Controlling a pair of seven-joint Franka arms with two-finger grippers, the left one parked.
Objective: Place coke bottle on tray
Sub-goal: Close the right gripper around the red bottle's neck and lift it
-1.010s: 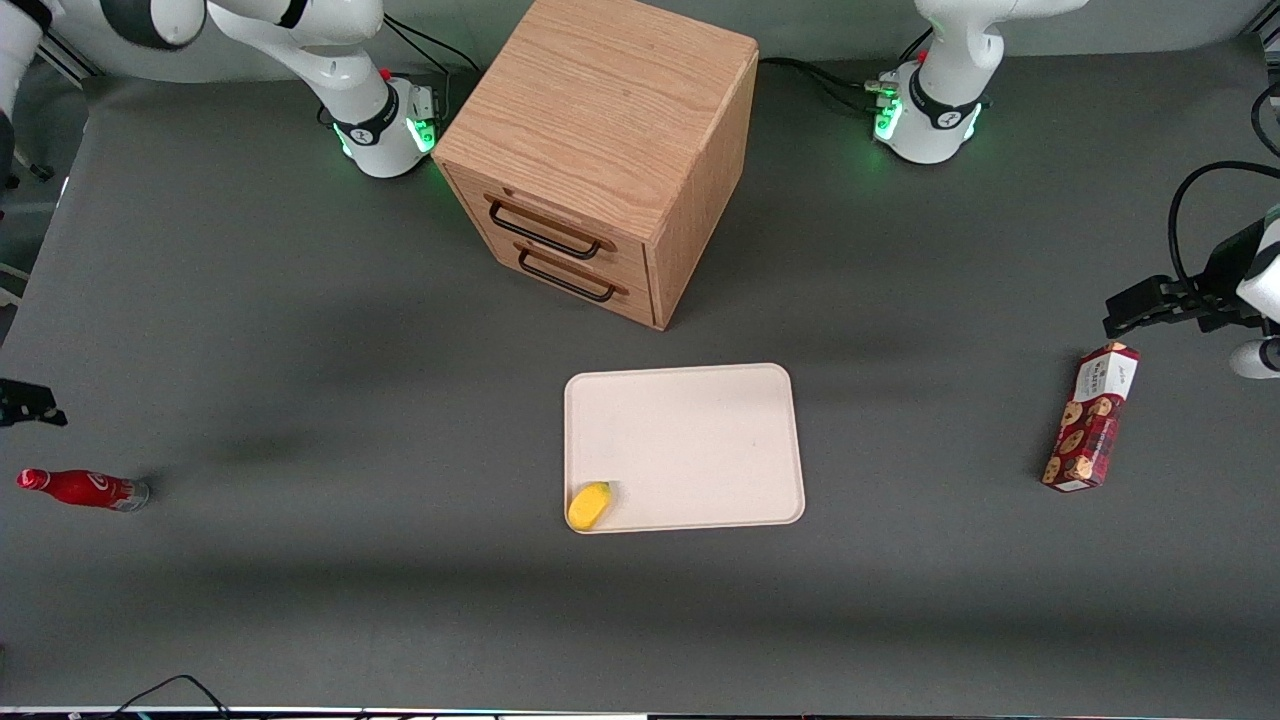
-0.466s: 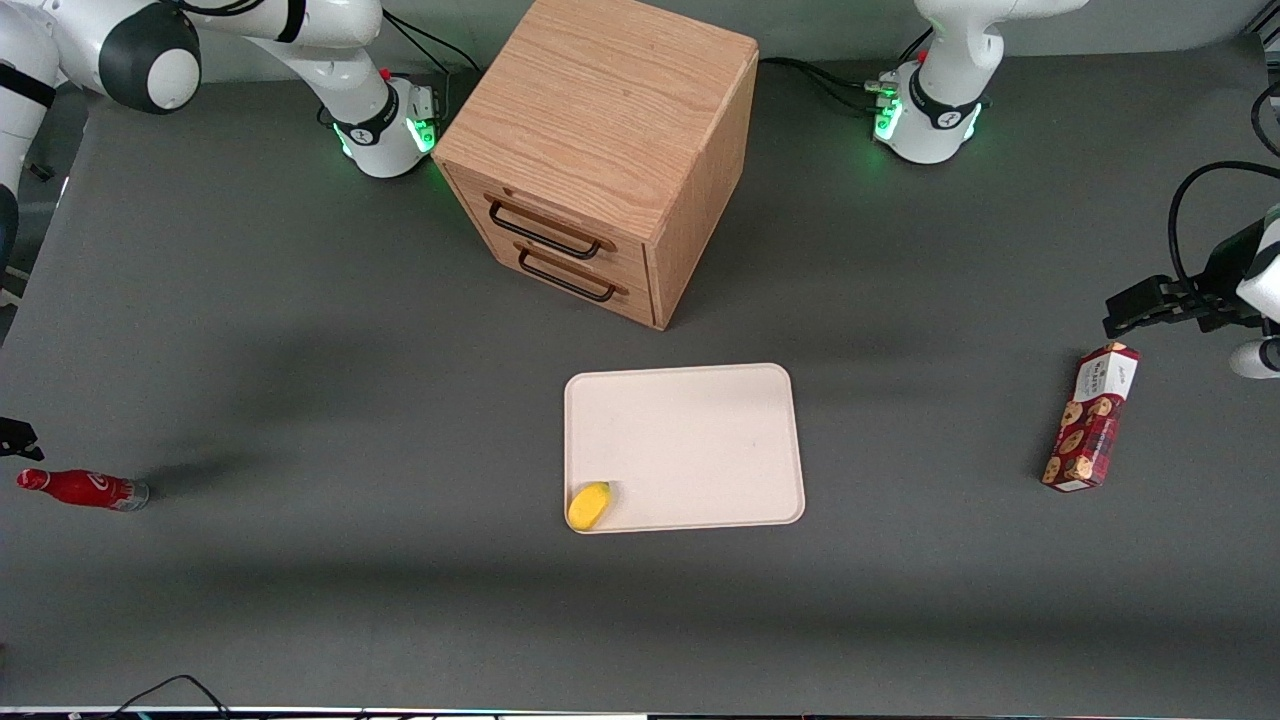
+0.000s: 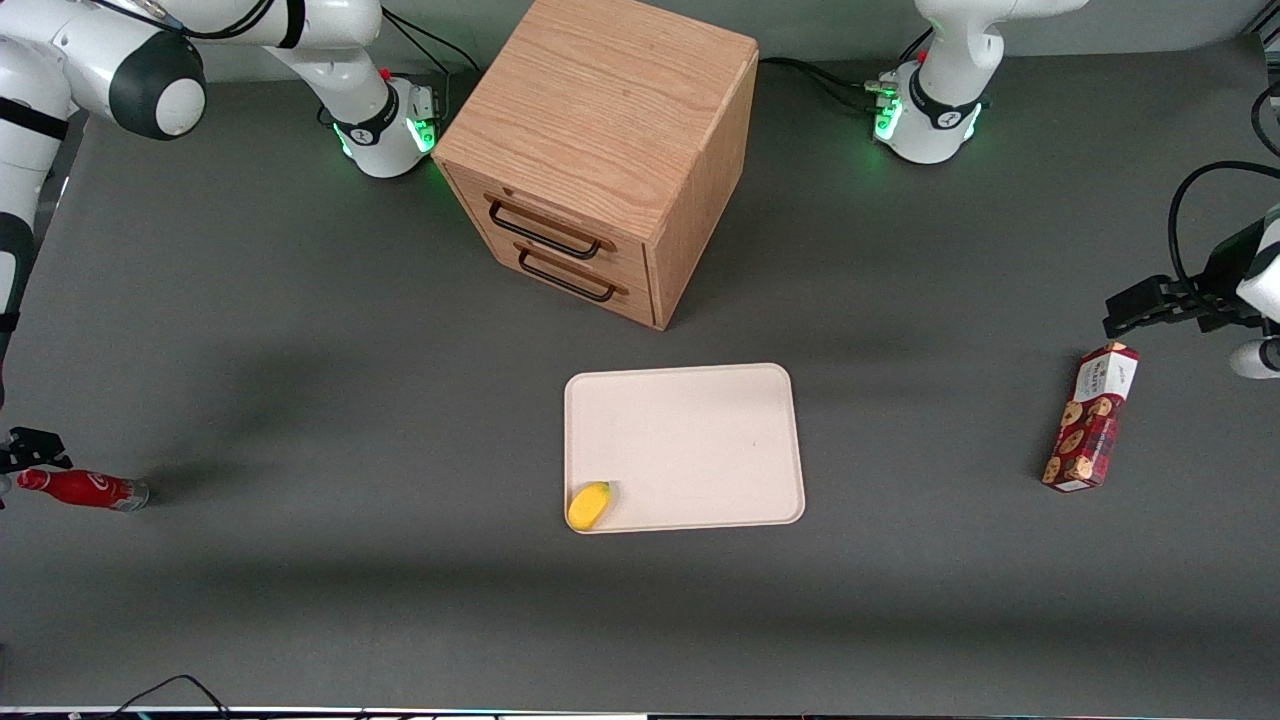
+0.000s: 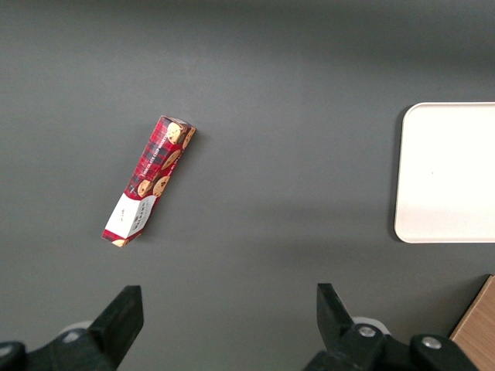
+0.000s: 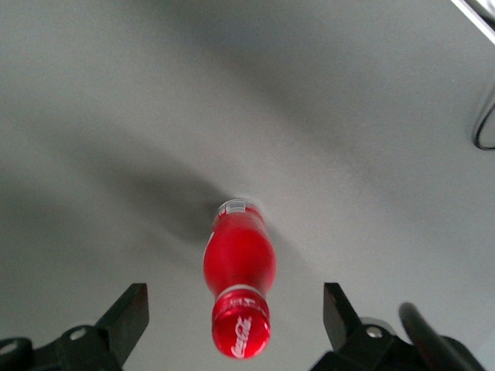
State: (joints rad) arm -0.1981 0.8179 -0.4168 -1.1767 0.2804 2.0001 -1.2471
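The small slim red coke bottle (image 3: 82, 489) stands on the dark grey table (image 3: 330, 600) near its edge at the working arm's end, seemingly upright. The black two-finger gripper (image 5: 236, 317) hovers above its cap, fingers (image 5: 124, 313) spread wide, touching nothing. Open table separates it from the flat pale beige-pink rectangular tray (image 3: 700, 440), well apart, with a small yellow fruit-like object (image 3: 589, 504) at one corner.

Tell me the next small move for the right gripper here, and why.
Probably lower straight down around the coke bottle and close. The gripper hangs open above it, one finger on each side, not touching. The bottle stands on the table at the working arm's end, far from the tray, which holds a small yellow object.
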